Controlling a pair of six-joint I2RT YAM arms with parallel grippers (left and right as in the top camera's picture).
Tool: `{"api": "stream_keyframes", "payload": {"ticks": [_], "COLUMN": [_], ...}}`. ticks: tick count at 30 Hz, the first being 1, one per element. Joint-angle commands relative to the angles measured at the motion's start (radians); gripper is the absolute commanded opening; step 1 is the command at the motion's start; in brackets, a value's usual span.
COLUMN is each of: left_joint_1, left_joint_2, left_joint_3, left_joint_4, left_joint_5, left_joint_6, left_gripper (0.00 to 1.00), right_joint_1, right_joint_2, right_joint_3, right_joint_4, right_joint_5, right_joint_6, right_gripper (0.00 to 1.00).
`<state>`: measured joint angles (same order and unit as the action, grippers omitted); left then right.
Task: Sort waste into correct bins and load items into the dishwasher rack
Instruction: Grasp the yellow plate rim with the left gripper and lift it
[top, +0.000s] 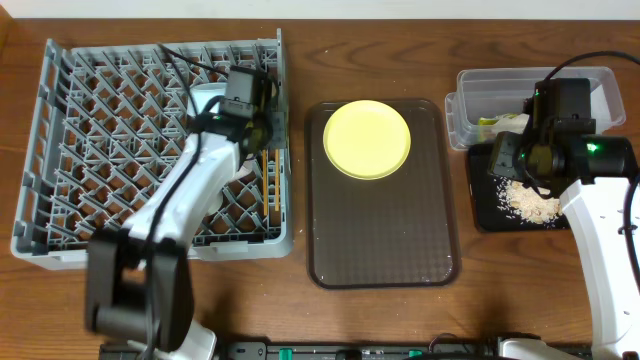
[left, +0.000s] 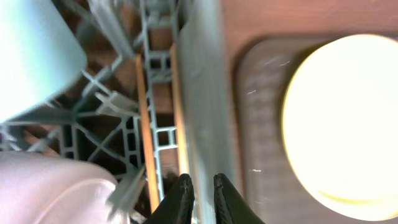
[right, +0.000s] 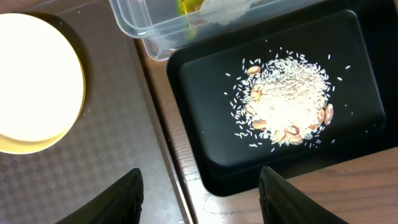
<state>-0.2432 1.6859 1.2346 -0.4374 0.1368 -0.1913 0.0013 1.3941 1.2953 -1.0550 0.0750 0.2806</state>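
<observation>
The grey dishwasher rack (top: 100, 150) fills the left side. Two wooden chopsticks (top: 270, 185) lie in it along its right wall (left: 205, 81), showing as parallel sticks (left: 144, 124) in the left wrist view. My left gripper (left: 204, 196) hovers just above that wall, jaws a narrow gap apart with nothing between them. A light-blue bowl (left: 31, 50) and a white bowl (left: 50, 186) sit in the rack beside it. The yellow plate (top: 367, 139) rests on the brown tray (top: 380, 240). My right gripper (right: 199, 193) stands partly open and empty above the near-left corner of the black tray (right: 211, 81), which holds rice scraps (right: 286, 106).
The clear tub (top: 600, 80) behind the black tray (top: 490, 215) holds a green packet (top: 490, 122). A strip of bare wood separates the brown tray's edge (right: 112, 143) from the black tray. The left arm hides part of the rack's middle.
</observation>
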Motion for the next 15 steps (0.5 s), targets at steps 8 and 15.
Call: {"api": "stream_keyframes", "payload": {"ticks": [8,15], "left_joint_1": [-0.196,-0.334], "left_joint_2": [-0.098,0.018], "left_joint_3": [0.026,0.026], "left_joint_4": [0.004,0.113], "left_joint_5": [0.028,0.027], "left_joint_6": [0.24,0.341], "left_gripper": [0.35,0.45], "right_joint_1": [-0.01,-0.009], "right_joint_2": [-0.001,-0.001], "right_joint_3": [0.014,0.014], "right_joint_4": [0.004,0.001], "right_joint_5": [-0.005,-0.005], "right_joint_6": [-0.008,-0.008], "right_gripper": [0.65,0.68]}}
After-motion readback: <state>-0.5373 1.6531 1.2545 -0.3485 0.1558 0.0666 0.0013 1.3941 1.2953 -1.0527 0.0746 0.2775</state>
